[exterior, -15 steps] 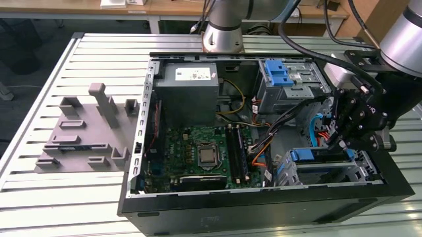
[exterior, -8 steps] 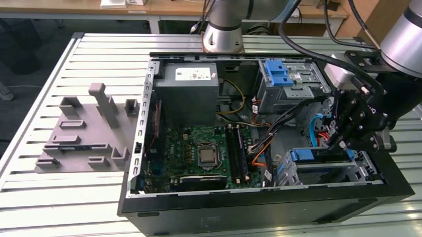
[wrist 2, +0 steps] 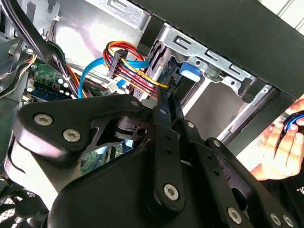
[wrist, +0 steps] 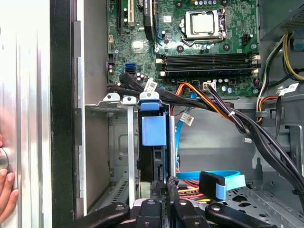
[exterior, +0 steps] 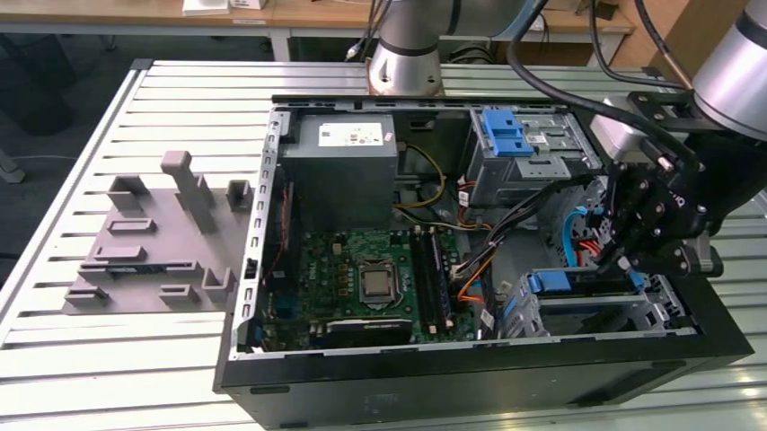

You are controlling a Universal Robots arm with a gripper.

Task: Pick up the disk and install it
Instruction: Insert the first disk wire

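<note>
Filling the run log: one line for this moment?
stage: install | gripper: at drive cage, shut on disk | disk: on edge in cage slot | case: open | person's hand: beside case

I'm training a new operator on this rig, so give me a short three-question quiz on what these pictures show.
1. True or false: the computer case lies on its side with its cover off.
2. The disk is: A) on the grey tray, B) upright in the metal drive cage, C) flat on the circuit board.
3. In the exterior view, over which side of the case is the pincer?

Key: 1 true; 2 B; 3 the exterior view's right.
</note>
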